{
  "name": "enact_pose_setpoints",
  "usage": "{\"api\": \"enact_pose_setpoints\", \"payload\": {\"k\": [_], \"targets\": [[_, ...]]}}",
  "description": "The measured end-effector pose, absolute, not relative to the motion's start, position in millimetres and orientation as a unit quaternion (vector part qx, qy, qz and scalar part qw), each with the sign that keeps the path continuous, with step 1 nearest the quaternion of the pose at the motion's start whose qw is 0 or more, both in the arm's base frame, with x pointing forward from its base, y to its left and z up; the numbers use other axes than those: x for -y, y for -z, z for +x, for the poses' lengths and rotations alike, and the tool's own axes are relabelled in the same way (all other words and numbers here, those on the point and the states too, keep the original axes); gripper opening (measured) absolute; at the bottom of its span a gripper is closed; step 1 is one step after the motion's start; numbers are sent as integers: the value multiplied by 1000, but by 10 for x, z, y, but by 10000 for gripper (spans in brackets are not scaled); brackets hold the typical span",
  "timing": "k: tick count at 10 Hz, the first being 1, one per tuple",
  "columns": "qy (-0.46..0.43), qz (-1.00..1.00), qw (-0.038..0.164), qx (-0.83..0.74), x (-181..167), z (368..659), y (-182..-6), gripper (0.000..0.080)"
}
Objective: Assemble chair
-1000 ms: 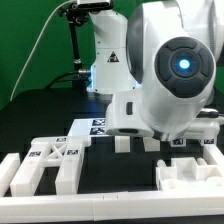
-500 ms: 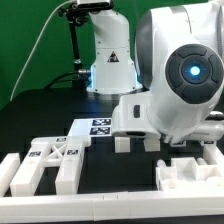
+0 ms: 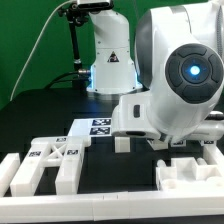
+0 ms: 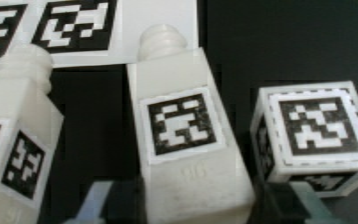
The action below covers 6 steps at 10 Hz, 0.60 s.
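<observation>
Arm (image 3: 172, 85) moved to the exterior view's right, chair block (image 4: 185, 125) flanked by pincer (image 4: 179, 206)

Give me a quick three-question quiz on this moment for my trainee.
1. True or false: the gripper straddles the tall tagged block.
2. What stands beside that block? A) small tagged cube; B) screwdriver; C) cup.
3. Fill in: the marker board lies on a ___ table.
Key: 1 true; 2 A; 3 black.
</observation>
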<state>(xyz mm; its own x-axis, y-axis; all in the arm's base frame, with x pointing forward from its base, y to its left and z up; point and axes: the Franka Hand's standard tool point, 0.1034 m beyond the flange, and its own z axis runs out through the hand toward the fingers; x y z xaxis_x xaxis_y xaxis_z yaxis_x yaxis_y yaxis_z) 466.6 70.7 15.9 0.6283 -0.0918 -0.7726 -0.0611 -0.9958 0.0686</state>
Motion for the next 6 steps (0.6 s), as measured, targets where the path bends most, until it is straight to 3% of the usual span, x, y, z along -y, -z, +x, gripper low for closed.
{"api": "enact_pose_setpoints", "payload": {"k": [6], "targets": [[429, 902, 18, 42, -707, 4667, -159, 284]]}}
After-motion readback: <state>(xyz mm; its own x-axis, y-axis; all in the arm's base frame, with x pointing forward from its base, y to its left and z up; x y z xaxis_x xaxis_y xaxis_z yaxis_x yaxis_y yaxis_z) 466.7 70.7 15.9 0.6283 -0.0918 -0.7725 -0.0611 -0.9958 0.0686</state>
